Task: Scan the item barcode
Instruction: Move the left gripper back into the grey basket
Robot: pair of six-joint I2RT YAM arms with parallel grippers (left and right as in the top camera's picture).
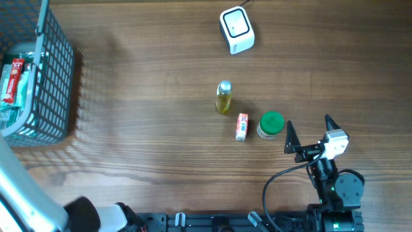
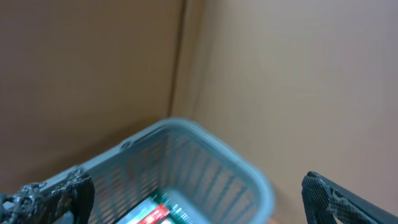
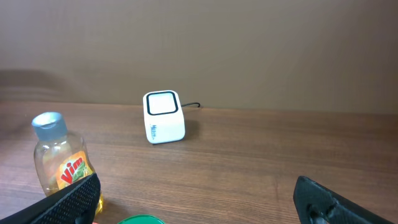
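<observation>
The white barcode scanner stands at the far middle of the table, its window turned toward the right wrist view. A yellow liquid bottle, a small red-and-white box and a green-lidded jar stand mid-table. My right gripper is open and empty, just right of the jar, pointing at the scanner. My left gripper is open and empty, high up and pointing nearly level toward the basket. It does not show in the overhead view.
The blue-grey wire basket sits at the table's left edge, holding red and green packets. The scanner's cable runs off the far edge. Bare wood lies between the basket and the items.
</observation>
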